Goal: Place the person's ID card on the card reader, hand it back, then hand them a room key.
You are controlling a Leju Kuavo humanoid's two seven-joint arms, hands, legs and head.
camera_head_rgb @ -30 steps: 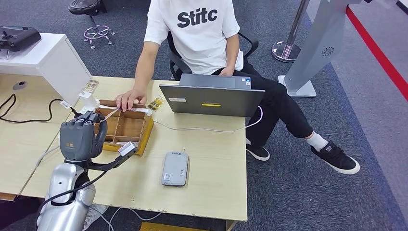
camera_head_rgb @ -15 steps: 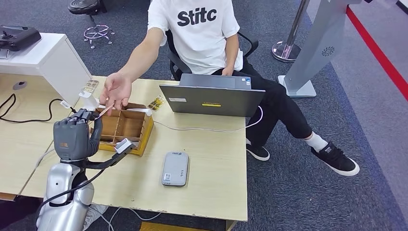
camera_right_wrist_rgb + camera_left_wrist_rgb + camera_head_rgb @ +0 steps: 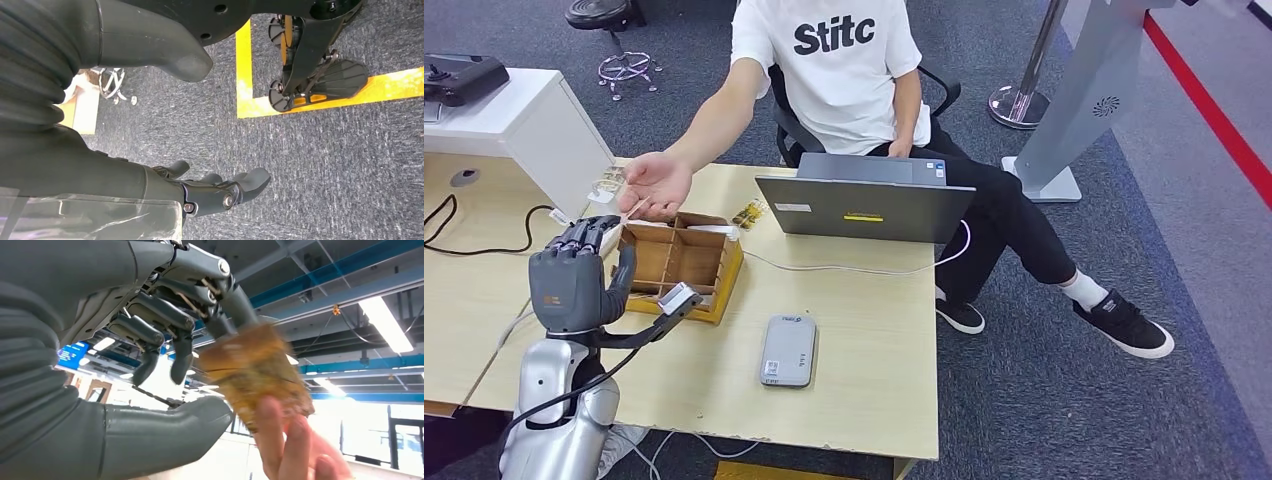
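Blurred gold and brown, the card [image 3: 255, 372] is hard to read in the left wrist view: no print or edge comes out sharp, and its lower part is hidden behind the person's fingers [image 3: 287, 450] that pinch it. From the head view the card is little more than a thin pale sliver under the person's hand [image 3: 654, 184], which reaches out over the far corner of the wooden tray [image 3: 684, 262]. The left hand [image 3: 574, 280] is raised above the table [image 3: 864, 350] just beside the tray, fingers pointing up, spread and only loosely curled, thumb out to the side. In the wrist view the card lies right against the tip of one dark finger [image 3: 235, 305], and it may be touching there, but the thumb [image 3: 165, 432] sits apart below and nothing closes on the card; the person holds it, not the robot. Part of the tray's near side is covered by the left hand. A grey reader [image 3: 788, 349] lies flat on the table, well apart from the card, nearer the robot than the laptop [image 3: 864, 205]. The right hand [image 3: 215, 192] hangs over the carpet, fingers slightly curled and apart, holding nothing.
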